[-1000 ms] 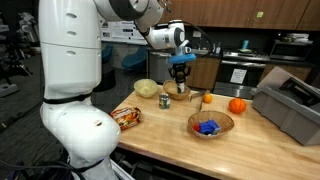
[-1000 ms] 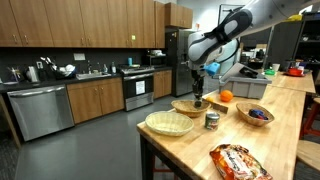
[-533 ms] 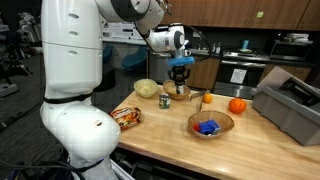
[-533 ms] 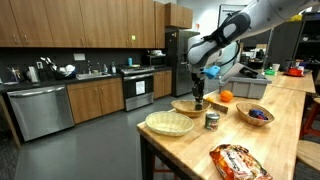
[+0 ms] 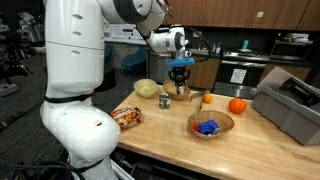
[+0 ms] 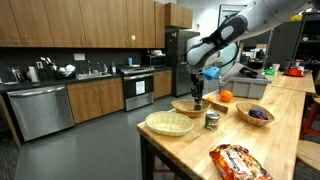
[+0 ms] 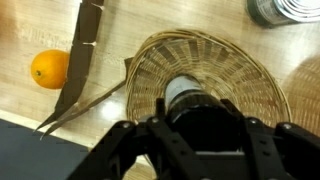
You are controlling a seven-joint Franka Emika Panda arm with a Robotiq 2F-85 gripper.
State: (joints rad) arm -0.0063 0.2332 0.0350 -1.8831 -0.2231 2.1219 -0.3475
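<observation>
Wicker basket (image 7: 252,80) beneath the gripper (image 7: 197,125), tight around a black and whitish cylinder (image 7: 186,95), any writing unreadable; metal can (image 7: 292,8) nearby.

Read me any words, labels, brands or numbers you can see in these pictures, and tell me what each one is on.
No text here can be read.
On the snack bag: coloured printing, too blurred to read.
On the can: a label, too small to read.

Rough woven wicker is seen in the basket (image 7: 245,60), smooth wood in the table (image 7: 30,25), shiny metal in the can (image 7: 285,10), and a glossy black and whitish finish on the cylinder (image 7: 192,102).
</observation>
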